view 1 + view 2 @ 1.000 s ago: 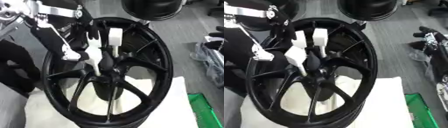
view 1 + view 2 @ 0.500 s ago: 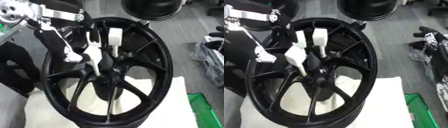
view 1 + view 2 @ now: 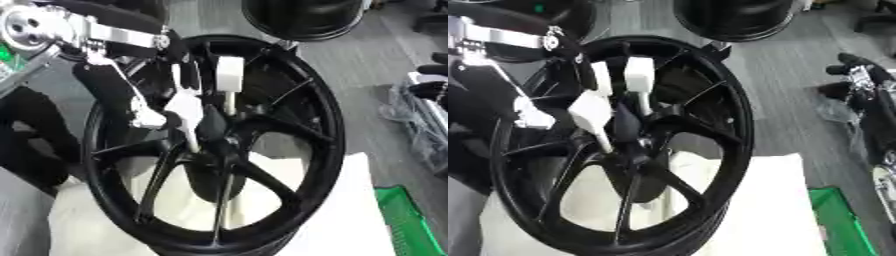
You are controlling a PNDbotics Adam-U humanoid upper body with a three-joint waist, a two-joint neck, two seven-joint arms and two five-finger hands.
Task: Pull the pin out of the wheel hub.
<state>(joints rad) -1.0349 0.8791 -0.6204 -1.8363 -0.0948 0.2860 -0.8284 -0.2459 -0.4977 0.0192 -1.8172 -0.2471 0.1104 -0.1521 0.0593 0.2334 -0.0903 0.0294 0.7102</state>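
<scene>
Reaching over the wheel hub (image 3: 219, 145), left robot hand (image 3: 179, 107) touches its pin (image 3: 229, 75).

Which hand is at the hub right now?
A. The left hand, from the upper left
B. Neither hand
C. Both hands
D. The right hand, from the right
A: the left hand comes in from the upper left, its black-tipped fingers down among the spokes at the hub of the wheel; the right hand is away from the wheel.
</scene>
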